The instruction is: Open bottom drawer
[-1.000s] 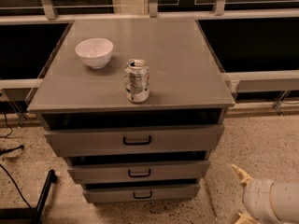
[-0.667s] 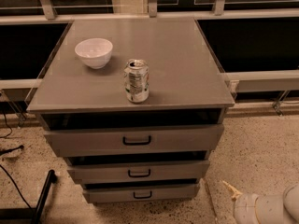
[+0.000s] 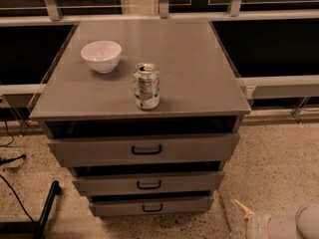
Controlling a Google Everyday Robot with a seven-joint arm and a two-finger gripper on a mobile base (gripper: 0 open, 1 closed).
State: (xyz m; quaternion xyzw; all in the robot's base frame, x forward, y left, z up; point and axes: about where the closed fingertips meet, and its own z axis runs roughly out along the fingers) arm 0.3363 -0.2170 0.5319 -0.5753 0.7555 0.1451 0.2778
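The bottom drawer [image 3: 169, 206] is the narrowest grey front, lowest on the cabinet, with a small black bar handle [image 3: 152, 208]. It sits closed, like the mid-sized drawer [image 3: 149, 183] and the widest top drawer [image 3: 144, 149] above it. My gripper [image 3: 243, 208] shows at the bottom right on its white arm [image 3: 279, 227], low above the floor. It is to the right of the bottom drawer, apart from it, and about level with it. Most of the gripper is cut off by the frame edge.
A white bowl [image 3: 101, 56] and a drink can [image 3: 147, 85] stand on the grey cabinet top [image 3: 199, 63]. A black cable and a black leg [image 3: 45, 208] lie on the speckled floor to the left. A railing and dark windows run behind the cabinet.
My gripper and arm have moved down and a little left, sinking toward the frame's bottom edge. The drawers, bowl and can have not moved.
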